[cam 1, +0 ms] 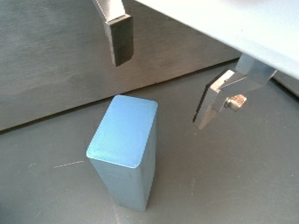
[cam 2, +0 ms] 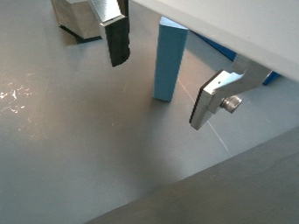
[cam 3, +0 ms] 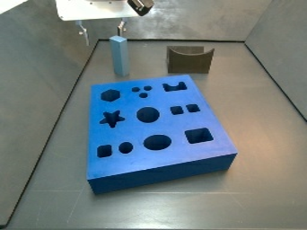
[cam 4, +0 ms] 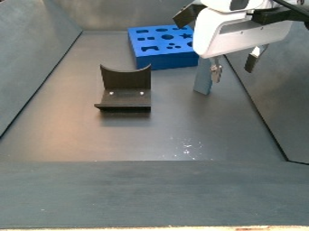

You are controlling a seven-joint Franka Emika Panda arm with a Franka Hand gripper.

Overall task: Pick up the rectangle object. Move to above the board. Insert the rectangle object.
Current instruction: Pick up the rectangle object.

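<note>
Near the far left corner of the floor, you have the rectangle object (cam 3: 118, 54) standing upright, apart from the board (cam 3: 156, 121), with bare floor all round it. To its right sits the fixture (cam 3: 188, 59), well clear. Your gripper (cam 1: 163, 74) hangs just above the block, fingers (cam 1: 119, 39) spread wide and touching nothing, the wrist pointing straight down.

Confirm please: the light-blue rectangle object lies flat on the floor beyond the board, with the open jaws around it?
Not quite. The rectangle object stands upright, as a side view shows. It is beyond the board, but the gripper's open jaws are not around it.
</note>
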